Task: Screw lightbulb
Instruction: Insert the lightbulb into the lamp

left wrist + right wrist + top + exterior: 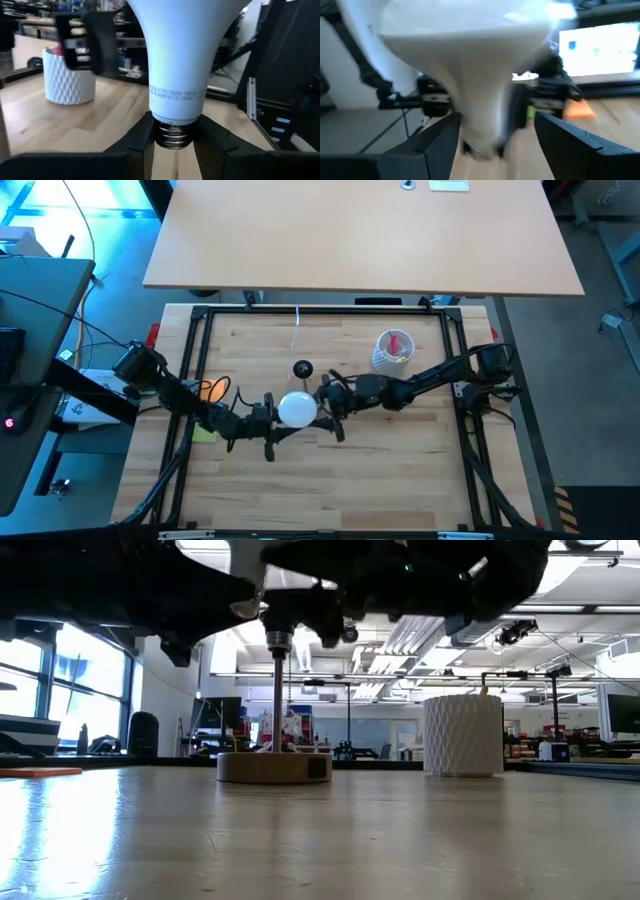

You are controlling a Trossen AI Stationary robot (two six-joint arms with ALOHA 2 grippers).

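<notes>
The lightbulb (297, 409), white with a round globe and a ribbed metal screw neck, stands upright in the air near the table's middle, globe up. My left gripper (172, 146) reaches in from the table's left (272, 421) and is shut on it. My right gripper (495, 137) comes from the right (326, 407) and is open. Its fingers stand on either side of the bulb's tapering neck (482, 115) without closing on it. Behind the bulb stands the round wooden base with its black-topped post (302, 369), seen side-on in the low view (275, 766). My left gripper pinches the bulb's metal screw thread (172, 136), at the bulb's lower end, between its two fingers. The fingers come in level from the table's left and lie across the neck. The bulb stands upright above them, globe up, lifted clear of the table.
A white perforated cup (392, 352) with pink items stands at the back right, also in the low view (462, 735). A yellow scrap (204, 435) and orange cable (213, 389) lie at the left. Black frame rails (195, 380) border the wooden table.
</notes>
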